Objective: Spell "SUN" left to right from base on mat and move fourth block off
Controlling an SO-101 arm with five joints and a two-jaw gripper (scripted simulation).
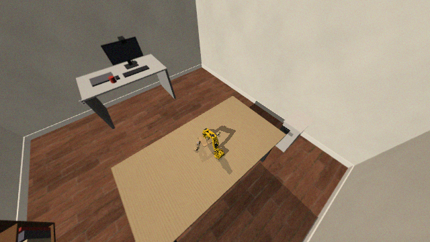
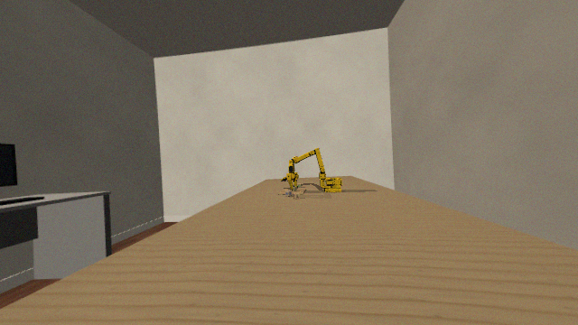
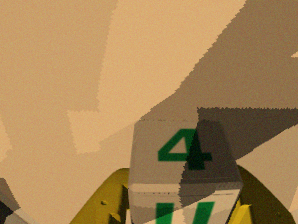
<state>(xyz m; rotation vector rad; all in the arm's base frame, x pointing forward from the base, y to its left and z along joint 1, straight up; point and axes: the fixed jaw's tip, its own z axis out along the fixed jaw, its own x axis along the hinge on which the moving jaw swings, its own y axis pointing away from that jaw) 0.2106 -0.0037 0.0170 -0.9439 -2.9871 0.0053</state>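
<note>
My gripper [image 1: 204, 136] [image 2: 293, 188] [image 3: 184, 204] is shut on a grey-white block [image 3: 150, 162], which sits between both yellow fingers in the wrist view. One face of this block bears a green 4. Below it, the two upper strokes of another green letter show, cut off by the frame's edge. A pale tan mat [image 1: 205, 143] lies under and beside the gripper. Small blocks [image 1: 197, 148] stand close together by the mat's left side in the top view, and another small block [image 1: 218, 134] lies to the right of the gripper. Their letters are too small to read.
A dark corner of another thing [image 3: 6, 206] shows at the lower left of the wrist view. The yellow arm's base [image 1: 219, 154] [image 2: 333, 184] stands on the wooden table [image 1: 161, 181] [image 2: 289, 271]. Arm shadows fall across the work area.
</note>
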